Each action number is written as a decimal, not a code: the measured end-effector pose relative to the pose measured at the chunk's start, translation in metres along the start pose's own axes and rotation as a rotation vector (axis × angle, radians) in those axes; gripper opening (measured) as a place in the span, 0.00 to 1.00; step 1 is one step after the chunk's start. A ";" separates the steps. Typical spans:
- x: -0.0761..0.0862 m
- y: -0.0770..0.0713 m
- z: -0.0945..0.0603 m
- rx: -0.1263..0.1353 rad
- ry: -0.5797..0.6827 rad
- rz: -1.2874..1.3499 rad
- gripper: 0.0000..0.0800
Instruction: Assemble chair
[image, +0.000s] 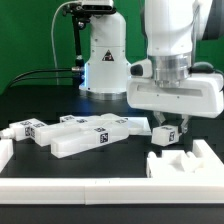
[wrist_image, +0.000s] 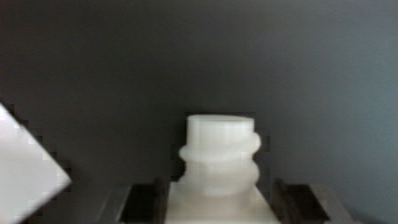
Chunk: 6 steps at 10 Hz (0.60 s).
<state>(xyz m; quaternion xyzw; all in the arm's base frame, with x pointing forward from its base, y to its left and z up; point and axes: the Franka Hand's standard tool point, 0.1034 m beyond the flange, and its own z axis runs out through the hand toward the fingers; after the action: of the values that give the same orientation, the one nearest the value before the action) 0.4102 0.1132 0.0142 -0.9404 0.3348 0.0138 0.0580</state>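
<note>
My gripper (image: 168, 134) hangs at the exterior view's right, shut on a small white pegged chair leg (image: 162, 131) that carries a black-and-white tag. In the wrist view the leg (wrist_image: 221, 158) stands out between the two dark fingers (wrist_image: 146, 203), its rounded peg end pointing away over the black table. Just below the held leg in the exterior view lies a white notched chair part (image: 181, 161). Several more white tagged chair parts (image: 88, 136) lie in a row at the exterior view's left.
A white raised border (image: 100, 190) runs along the near edge of the table and up its left side (image: 5, 150). The arm's white base (image: 105, 60) stands at the back. A white surface (wrist_image: 25, 160) shows at the wrist view's side.
</note>
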 end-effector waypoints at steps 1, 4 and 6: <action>0.005 0.003 -0.001 0.020 0.017 0.027 0.36; 0.003 0.002 0.000 0.021 0.010 0.025 0.65; 0.003 0.004 0.000 0.016 -0.011 0.023 0.76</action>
<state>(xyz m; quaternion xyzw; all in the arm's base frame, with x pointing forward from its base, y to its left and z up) 0.4105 0.1083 0.0136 -0.9360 0.3451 0.0170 0.0674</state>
